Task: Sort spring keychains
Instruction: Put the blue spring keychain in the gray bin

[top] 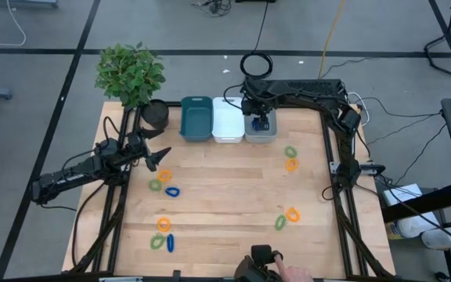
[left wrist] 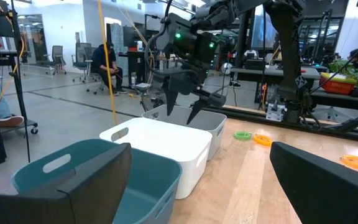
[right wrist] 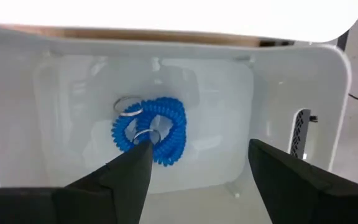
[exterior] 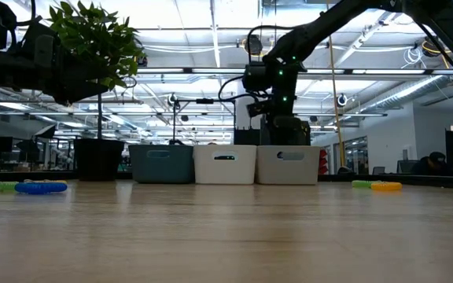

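Greenery is crowding the upper left of the high view, where a potted plant [top: 131, 74] is standing at the back corner of the wooden bench [top: 225, 204], growing in a dark round pot [top: 154, 114]. A black cable coil [top: 256, 64] is hanging in the air behind the bench, and a person's hand [top: 292, 274] is showing at the bottom edge.

Three bins are sitting side by side along the back edge: a teal bin [top: 196, 118], a white bin [top: 227, 120] and a grey bin [top: 260, 125]. In the right wrist view, a blue spring keychain [right wrist: 151, 130] with its metal rings is lying on the floor of the grey bin. The other two bins are empty.

Spring keychains are lying loose on the bench: an orange, green and blue cluster [top: 164, 185] at centre left, another cluster [top: 163, 234] at lower left, a green and orange pair [top: 290, 158] at right, and another pair [top: 286, 217] at lower right.

The right tool [top: 261, 119] is hanging over the grey bin, fingers spread wide and holding nothing. The left tool [top: 158, 157] is hovering above the bench's left side, near the centre-left cluster, fingers likewise parted and empty.
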